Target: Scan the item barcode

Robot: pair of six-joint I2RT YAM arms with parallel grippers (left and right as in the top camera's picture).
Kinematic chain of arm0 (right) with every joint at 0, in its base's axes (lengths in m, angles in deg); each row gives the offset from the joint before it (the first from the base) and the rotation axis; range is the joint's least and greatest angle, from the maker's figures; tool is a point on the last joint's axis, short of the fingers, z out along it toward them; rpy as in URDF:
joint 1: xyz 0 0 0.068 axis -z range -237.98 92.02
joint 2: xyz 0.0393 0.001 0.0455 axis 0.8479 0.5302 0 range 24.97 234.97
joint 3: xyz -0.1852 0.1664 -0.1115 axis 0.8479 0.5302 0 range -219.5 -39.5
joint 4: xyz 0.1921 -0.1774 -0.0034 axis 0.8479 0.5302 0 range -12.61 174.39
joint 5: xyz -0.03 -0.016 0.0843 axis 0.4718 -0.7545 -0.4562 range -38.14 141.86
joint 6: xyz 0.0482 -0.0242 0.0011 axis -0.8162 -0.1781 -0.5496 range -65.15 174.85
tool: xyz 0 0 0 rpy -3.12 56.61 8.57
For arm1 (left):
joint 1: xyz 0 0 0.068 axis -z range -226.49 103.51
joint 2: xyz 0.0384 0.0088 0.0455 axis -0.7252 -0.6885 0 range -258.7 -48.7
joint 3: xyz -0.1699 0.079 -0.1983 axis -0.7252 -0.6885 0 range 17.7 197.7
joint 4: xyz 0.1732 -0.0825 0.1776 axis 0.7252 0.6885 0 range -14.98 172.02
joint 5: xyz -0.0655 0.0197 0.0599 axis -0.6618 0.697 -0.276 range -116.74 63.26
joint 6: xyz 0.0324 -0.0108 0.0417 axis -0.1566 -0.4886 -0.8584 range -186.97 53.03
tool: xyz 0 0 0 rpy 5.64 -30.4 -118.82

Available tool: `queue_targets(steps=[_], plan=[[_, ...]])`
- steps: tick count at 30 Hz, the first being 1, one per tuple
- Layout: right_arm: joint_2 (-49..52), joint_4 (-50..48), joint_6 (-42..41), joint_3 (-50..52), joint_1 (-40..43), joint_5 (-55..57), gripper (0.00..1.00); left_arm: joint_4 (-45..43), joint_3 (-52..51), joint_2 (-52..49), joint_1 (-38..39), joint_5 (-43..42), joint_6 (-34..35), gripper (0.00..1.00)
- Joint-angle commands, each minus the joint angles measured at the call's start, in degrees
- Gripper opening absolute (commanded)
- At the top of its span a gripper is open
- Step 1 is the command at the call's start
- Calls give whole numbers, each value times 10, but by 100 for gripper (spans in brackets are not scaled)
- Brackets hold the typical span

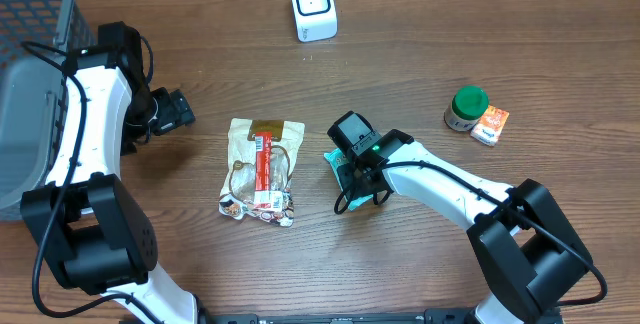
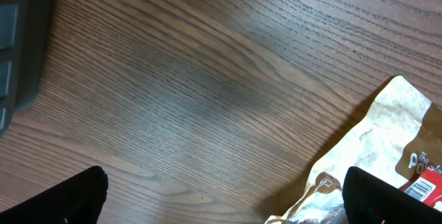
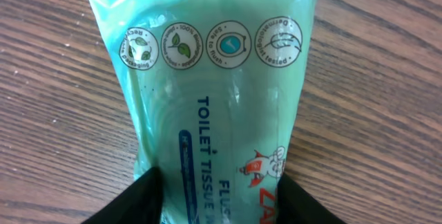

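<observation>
green tissue pack laid on table near centre, lower end cut off in right wrist view, barcode not made out, sides clamped by right gripper, left gripper spread wide

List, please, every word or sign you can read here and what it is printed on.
"TOILET TISSUE": pack, right wrist view.
"FLUS", cut off: same pack.
Four round seals on pack: lettering too small.
"The" and "Po", cut off: bag, left wrist view.
Red label on bag: barcode digits unreadable.
Overhead view: nothing legible.
</observation>
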State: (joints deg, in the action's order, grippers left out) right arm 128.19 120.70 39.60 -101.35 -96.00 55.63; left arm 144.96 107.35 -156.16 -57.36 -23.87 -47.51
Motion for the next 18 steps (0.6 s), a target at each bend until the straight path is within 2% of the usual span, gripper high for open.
queue_targets(steps=[1, 5, 6, 7, 8, 9, 14, 18], plan=[[7, 8, 1, 23, -2, 9, 42, -1, 8, 11, 3, 5, -2, 100], [7, 12, 2, 23, -2, -19, 48, -1, 8, 11, 3, 5, -2, 100], [7, 12, 1, 23, -2, -19, 44, -1, 8, 11, 3, 5, -2, 100], [7, 12, 1, 23, -2, -19, 35, -1, 8, 11, 3, 5, -2, 100], [7, 12, 1, 21, -2, -20, 18, -1, 8, 11, 3, 5, -2, 100], [6, 18, 1, 17, -2, -20, 12, -1, 8, 11, 3, 5, -2, 100], [-40, 66, 6, -67, 11, -80, 7, -1, 8, 11, 3, 5, -2, 100], [-117, 88, 54, -107, 63, -240, 4, -1, 8, 11, 3, 5, -2, 100]])
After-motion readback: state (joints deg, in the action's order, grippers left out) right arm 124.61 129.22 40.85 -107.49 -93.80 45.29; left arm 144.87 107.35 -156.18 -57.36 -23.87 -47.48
